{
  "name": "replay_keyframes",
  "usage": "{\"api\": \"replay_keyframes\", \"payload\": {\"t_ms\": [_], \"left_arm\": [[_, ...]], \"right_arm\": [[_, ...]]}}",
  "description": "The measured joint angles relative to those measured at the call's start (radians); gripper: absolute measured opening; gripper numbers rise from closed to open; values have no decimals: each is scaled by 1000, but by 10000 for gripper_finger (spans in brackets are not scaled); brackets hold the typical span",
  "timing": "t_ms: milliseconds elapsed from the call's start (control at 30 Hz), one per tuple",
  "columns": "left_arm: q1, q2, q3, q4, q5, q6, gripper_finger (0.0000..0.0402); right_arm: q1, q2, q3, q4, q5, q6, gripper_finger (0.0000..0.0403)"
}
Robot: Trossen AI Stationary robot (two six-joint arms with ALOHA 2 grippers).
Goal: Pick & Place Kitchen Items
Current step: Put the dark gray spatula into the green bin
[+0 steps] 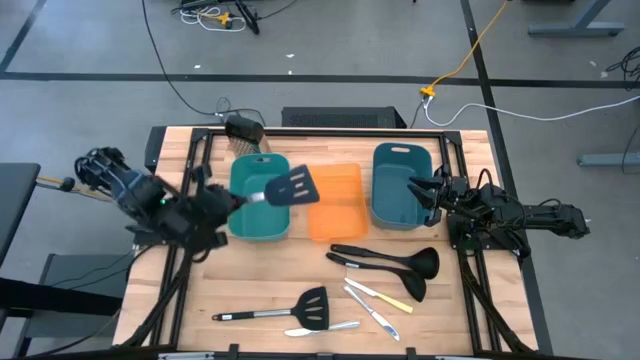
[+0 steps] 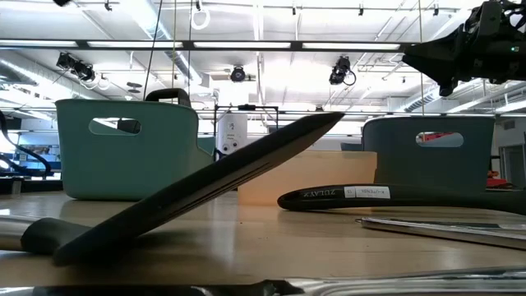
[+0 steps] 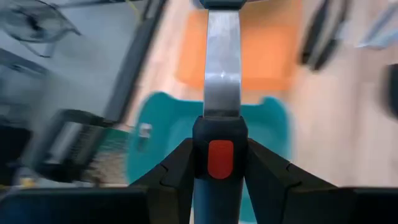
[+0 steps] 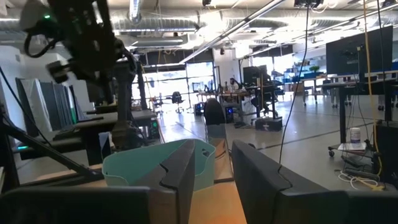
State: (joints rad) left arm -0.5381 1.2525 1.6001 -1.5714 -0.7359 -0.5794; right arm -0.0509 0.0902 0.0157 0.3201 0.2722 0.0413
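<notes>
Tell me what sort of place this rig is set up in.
Most likely a robotics lab in an open industrial hall. The wooden table stands on a bare floor strewn with cables, the ceiling carries exposed ducts, and desks with monitors fill the room behind.

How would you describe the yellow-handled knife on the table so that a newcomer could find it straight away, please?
Start at the orange bin in the middle of the wooden table, then look toward the table's near edge, past the two black ladles. There, among the flat cutlery, lies the yellow-handled knife, slanted. The two silver knives nearby are all metal; it alone has a yellow handle.
</notes>
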Motion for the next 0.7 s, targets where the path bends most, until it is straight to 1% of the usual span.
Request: {"api": "replay_keyframes", "payload": {"t_ms": [200,367,567,700], "left_arm": [[219,-4,-16,0,-52,315,119],[375,-3,-58,0,-101,491,119],[512,-3,-154,0,-205,715,119],[564,-3,-222,3,-254,831,119]], "right_arm": [[0,0,0,-5,0,3,116],[0,0,0,-7,0,3,116],[0,0,0,-7,0,2,116],[0,0,0,-7,0,2,116]]}}
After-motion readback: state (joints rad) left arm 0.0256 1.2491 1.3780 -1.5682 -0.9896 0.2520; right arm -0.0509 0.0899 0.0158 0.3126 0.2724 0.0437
